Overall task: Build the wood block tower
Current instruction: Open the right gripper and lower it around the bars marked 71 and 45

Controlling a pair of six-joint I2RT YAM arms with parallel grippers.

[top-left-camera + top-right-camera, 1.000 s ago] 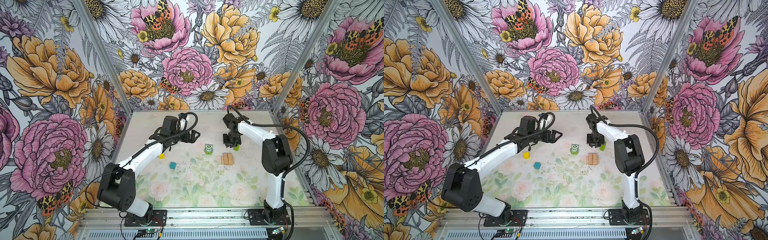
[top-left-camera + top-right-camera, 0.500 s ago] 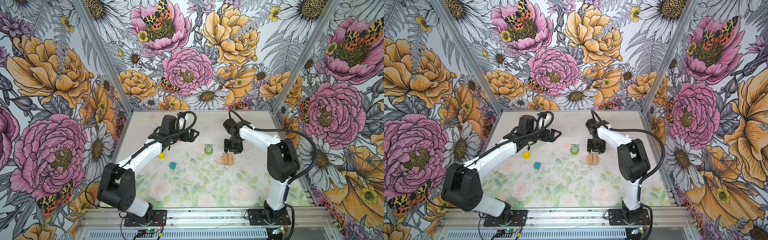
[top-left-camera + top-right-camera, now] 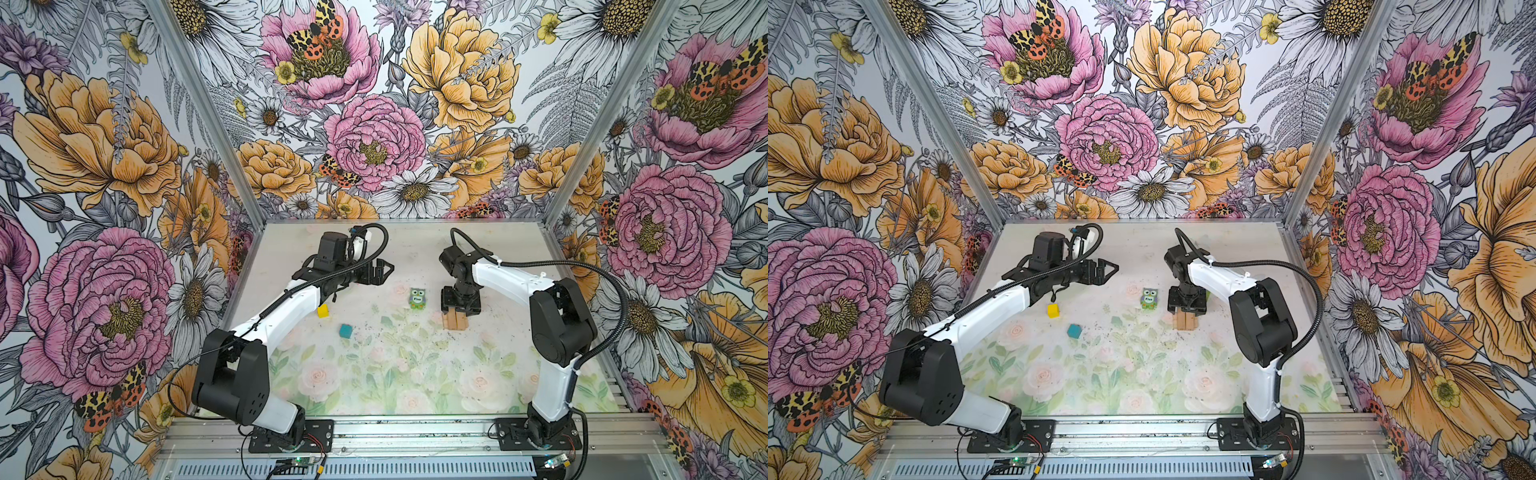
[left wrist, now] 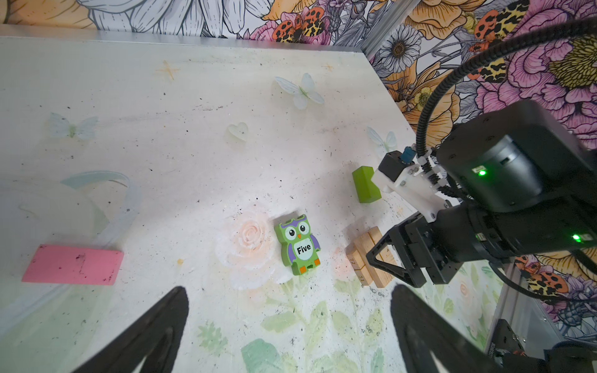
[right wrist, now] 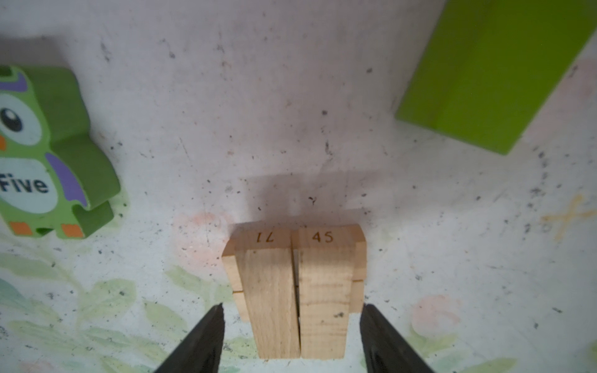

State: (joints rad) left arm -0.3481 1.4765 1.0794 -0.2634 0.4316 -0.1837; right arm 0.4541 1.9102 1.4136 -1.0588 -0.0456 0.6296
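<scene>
Bars of plain tan wood are all there is to the wood block tower [image 5: 297, 290] so far. Two lie side by side on top, marked 71 and 45, with more tan wood showing beneath them, right of centre on the surface [image 3: 415, 374]. The right pincer [image 3: 461, 311] stands straight over it, pointing down and released. Its fingers [image 5: 206, 339] sit either side of the top pair with a sliver of gap on each side. The owl-printed piece [image 3: 417, 298] lies flat just left of the stack, and a lime-green bar [image 4: 365, 184] lies near it on the far side. The left pincer [image 3: 380, 270] hangs above the surface, spread wide and empty. Near its arm, toward the front, sit a yellow cube [image 3: 323, 311] and a teal cube [image 3: 345, 331], apart from each other. A pink bar [image 4: 72, 264] lies flat, seen only from the left wrist camera.
</scene>
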